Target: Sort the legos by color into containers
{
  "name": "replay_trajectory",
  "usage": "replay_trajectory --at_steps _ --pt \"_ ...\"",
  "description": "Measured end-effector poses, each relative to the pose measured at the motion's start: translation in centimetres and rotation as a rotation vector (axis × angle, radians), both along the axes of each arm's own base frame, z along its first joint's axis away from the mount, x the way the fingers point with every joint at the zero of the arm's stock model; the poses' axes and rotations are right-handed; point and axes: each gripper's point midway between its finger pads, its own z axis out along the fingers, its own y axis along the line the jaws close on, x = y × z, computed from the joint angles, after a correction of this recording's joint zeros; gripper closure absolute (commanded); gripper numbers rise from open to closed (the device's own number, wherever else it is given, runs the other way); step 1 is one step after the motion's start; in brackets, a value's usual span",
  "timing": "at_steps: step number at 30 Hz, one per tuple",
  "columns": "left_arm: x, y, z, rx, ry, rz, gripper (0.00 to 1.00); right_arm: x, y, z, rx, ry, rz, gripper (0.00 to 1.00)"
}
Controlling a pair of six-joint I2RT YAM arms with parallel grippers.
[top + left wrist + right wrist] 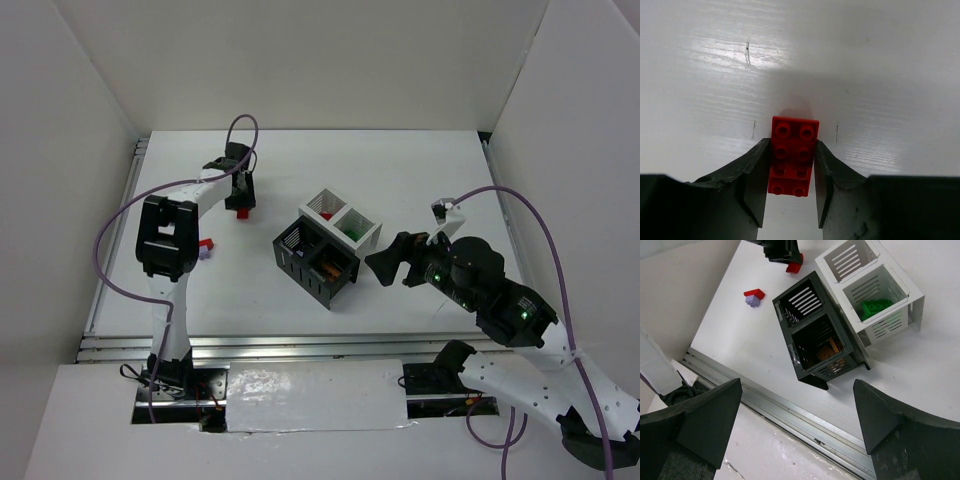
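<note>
Left gripper [791, 146] pinches the red brick [793, 159] by its long sides, probably light, hard, slippery; right gripper [796, 390] gapes empty.

Bright, even light — glare on the table [740, 55]; soft shadows.

table [865, 75]: white, smooth, soft sheen, faint streaks and hairline scratches
red lego [792, 157]: hard plastic, glossy, moulded studs
left gripper [791, 145]: black plastic, matt, slightly grainy
right gripper [797, 385]: black, matt, finely textured
white containers [887, 325]: plastic, smooth, low sheen
black containers [790, 342]: plastic, smooth, slight gloss
rail [780, 412]: bare metal, silvery, brushed
cable [98, 255]: purple sheath, smooth
</note>
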Motion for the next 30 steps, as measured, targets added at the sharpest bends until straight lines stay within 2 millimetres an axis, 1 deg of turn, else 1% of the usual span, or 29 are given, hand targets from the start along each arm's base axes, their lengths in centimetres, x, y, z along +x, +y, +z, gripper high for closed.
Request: replay_trajectory --at_steps 2,3,6,8,10,11,13,14,15,16,18,20,21,22,24,26,28,30 --pt "0.0 0.1 0.0 0.004 -0.001 0.006 0.84 0.0 0.0 0.0 0.0 0.001 0.001 0.0" --pt "0.0 0.1 0.0 0.006 -0.002 0.008 1.0 0.0 0.0 -0.1 -0.002 0.002 0.0 0.0" --pt "0.0 0.4 0.1 0.014 -0.005 0.024 1.0 0.0 0.0 -0.2 -0.003 0.003 0.0 0.0" --pt "-0.1 0.4 0.5 0.006 -0.018 0.039 1.0 0.0 0.0 -0.2 -0.002 0.002 -0.001 0.0" --pt "-1.3 0.3 1.5 -0.016 -0.034 0.041 1.0 0.0 -0.1 -0.1 -0.003 0.001 -0.004 0.0" --pt "-1.9 0.1 2.5 -0.04 -0.053 0.042 1.0 0.0 -0.1 -0.2 -0.004 0.001 -0.006 0.0" --pt "-2.7 -0.6 5.9 -0.093 -0.146 0.024 1.0 0.1 -0.2 -0.1 -0.003 0.0 -0.008 0.0" --pt "-2.8 -1.2 8.1 -0.122 -0.209 0.007 1.0 0.1 -0.2 -0.1 -0.003 -0.001 -0.011 0.0" --pt "-2.8 -2.1 10.9 -0.156 -0.294 -0.019 1.0 0.1 -0.3 -0.1 -0.003 -0.002 -0.012 0.0" --pt "-2.8 -3.1 13.2 -0.185 -0.363 -0.045 1.0 0.1 -0.3 -0.2 -0.002 -0.001 -0.012 0.0" --pt "-2.9 -6.2 18.8 -0.265 -0.533 -0.133 1.0 0.0 -0.3 -0.4 -0.003 0.002 -0.012 0.0" --pt "-3.4 -9.7 23.1 -0.344 -0.654 -0.24 0.99 0.0 -0.3 -0.6 -0.003 0.006 -0.012 0.0" --pt "-3.7 -11.4 24.6 -0.376 -0.694 -0.288 1.0 0.0 -0.3 -0.7 -0.004 0.008 -0.011 0.0" --pt "-3.9 -13.0 25.6 -0.402 -0.721 -0.328 1.0 -0.1 -0.3 -0.7 -0.004 0.008 -0.01 0.0" --pt "-4.5 -16.0 26.1 -0.436 -0.727 -0.399 1.0 -0.1 -0.3 -0.7 -0.004 0.009 -0.009 0.0" --pt "-4.7 -18.7 25.7 -0.455 -0.71 -0.449 1.0 -0.1 -0.3 -0.6 -0.001 0.006 -0.009 0.0" --pt "-4.7 -20.8 24.6 -0.461 -0.682 -0.481 0.99 -0.2 -0.4 -0.5 0.004 0.002 -0.008 0.0" --pt "-4.9 -22.1 22.8 -0.457 -0.642 -0.498 0.96 -0.3 -0.5 -0.4 0.007 0.0 -0.009 0.0"
